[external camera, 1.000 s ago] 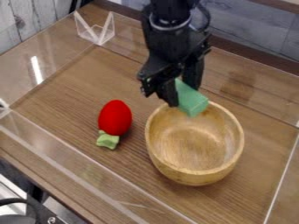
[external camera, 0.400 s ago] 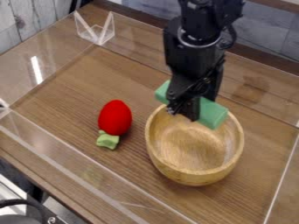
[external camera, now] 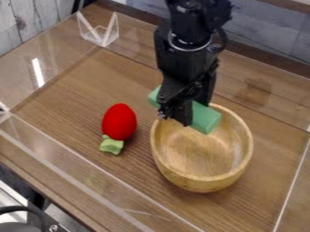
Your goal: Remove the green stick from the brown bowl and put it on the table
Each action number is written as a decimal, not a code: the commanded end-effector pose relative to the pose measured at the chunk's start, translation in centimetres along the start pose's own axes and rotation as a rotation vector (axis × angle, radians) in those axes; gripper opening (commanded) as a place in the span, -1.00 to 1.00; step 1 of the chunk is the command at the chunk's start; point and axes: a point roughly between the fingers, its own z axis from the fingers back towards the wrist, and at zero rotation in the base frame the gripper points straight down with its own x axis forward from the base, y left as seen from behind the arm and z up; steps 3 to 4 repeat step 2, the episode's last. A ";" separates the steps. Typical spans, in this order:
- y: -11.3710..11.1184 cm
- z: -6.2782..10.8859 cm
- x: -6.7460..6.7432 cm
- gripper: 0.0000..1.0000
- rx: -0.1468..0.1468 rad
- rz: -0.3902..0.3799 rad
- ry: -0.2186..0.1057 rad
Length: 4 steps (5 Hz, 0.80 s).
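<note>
Camera view: black robot gripper [external camera: 182, 106] pointing down, gripping blocky green foam stick [external camera: 201, 117] in half-open jaws, hovering over round brown wooden bowl's [external camera: 182, 169] far rim, seemingly carrying toward wooden table [external camera: 72, 91].

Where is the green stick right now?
In the camera view, the green stick sits right of centre in the tool, over the brown bowl's far rim, right of the red strawberry.

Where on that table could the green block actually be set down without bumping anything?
Bare wood lies between the strawberry and the clear stand at the back left, and along the front edge left of the brown bowl. It is crowded where the tool holds the green stick over the bowl's rim.
</note>
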 end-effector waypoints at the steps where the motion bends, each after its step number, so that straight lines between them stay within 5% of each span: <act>1: -0.5 1.2 0.3 -1.00 -0.047 0.040 -0.010; 4: -0.7 0.6 -0.7 -1.00 -0.044 0.047 -0.015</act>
